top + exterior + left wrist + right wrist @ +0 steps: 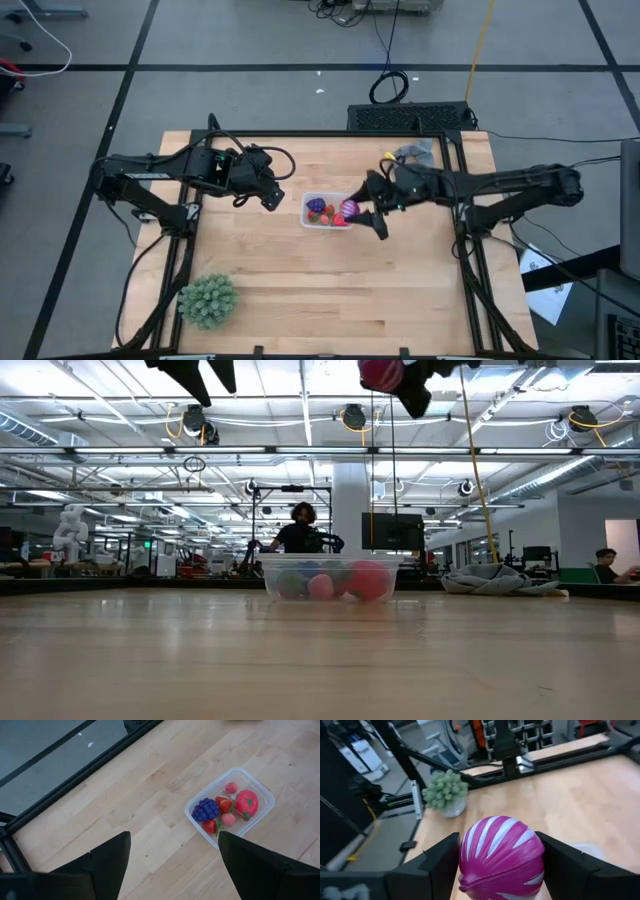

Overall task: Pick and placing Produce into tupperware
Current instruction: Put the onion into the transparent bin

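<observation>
Overhead, the right pincer [500, 865] clamps a glossy magenta, white-striped onion [501, 857] above the clear rounded tub [309, 211] at the desk's [330, 290] centre, while the left pincer [172, 865], at nine o'clock, gapes empty.

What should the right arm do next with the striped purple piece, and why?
Probably lower, then release. The right gripper holds the striped magenta piece above the tupperware, which already contains fruits. The left gripper waits open beside the tub.
</observation>
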Motion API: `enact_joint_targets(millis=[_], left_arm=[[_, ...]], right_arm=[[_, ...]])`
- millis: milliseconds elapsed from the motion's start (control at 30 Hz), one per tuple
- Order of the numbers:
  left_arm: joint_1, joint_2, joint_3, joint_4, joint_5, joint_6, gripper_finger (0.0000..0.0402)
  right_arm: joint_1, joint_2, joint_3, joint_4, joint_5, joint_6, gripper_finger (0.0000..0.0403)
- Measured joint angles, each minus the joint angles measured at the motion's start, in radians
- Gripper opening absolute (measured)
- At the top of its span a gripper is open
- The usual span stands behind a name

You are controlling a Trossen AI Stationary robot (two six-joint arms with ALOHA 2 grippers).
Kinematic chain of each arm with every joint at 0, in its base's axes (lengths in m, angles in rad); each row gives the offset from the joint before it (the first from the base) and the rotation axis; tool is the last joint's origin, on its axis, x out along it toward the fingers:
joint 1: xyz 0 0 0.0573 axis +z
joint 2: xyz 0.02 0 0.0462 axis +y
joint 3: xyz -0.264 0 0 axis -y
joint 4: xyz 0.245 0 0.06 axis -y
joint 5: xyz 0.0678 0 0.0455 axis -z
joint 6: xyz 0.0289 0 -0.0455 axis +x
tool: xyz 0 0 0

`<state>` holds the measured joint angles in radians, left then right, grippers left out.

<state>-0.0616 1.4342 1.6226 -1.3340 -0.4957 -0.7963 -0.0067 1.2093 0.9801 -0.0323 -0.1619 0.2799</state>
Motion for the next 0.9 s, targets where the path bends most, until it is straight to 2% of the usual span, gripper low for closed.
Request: enact_joint_targets(millis=[133,300,467,667,900], left_arm=[[0.000,0.000,0.000,0.000,0.000,0.008,0.0308],[0.000,0.000,0.000,-0.002,0.002,0.012,0.0308],[0.000,0.000,0.000,-0.009,0.006,0.012,0.0308],[0.000,0.000,0.000,-0.021,0.001,0.016,0.0308],[0.007,0.000,0.000,-0.043,-0.029,0.016,0.0308]], right_arm=[[-0.034,0.052,0.144,-0.113,0.000,-0.085,0.0236],[-0.067,0.171,0.357,-0.334,0.013,-0.180,0.0236],[-0.095,0.297,0.512,-0.533,0.132,-0.262,0.0236],[-0.134,0.376,0.541,-0.654,0.261,-0.322,0.0236],[-0.157,0.477,0.541,-0.720,0.266,-0.323,0.0236]])
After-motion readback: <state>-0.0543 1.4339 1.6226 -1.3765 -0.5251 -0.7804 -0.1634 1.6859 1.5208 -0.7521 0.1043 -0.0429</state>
